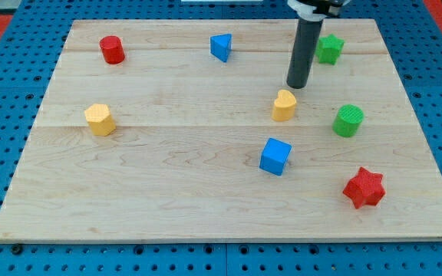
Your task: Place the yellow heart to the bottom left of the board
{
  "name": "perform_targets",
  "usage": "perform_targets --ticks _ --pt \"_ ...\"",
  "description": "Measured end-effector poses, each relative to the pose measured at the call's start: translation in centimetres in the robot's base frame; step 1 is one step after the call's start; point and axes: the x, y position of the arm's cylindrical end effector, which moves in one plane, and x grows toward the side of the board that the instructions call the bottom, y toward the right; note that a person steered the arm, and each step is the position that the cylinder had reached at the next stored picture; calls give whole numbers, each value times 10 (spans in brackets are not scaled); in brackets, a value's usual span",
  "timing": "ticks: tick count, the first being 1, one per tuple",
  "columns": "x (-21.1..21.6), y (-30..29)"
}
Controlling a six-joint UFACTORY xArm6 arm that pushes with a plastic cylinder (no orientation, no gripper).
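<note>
The yellow heart (284, 105) lies right of the board's middle. My tip (297, 85) stands just above it and a little to its right, close to it but with a small gap. A blue cube (275, 156) lies below the heart. A yellow hexagon-like block (99, 119) lies at the view's left. The wooden board (167, 192) spans most of the view.
A red cylinder (112, 50) is at the top left, a blue triangular block (221, 47) at the top middle, a green star (329, 49) at the top right beside the rod, a green cylinder (348, 121) at the right, a red star (364, 188) at the bottom right.
</note>
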Motion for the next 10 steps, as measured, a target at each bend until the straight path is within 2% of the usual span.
perform_targets --ticks 3,4,6,10 --pt "0 -29" --pt "23 -22" --pt "36 -7" --pt "33 17"
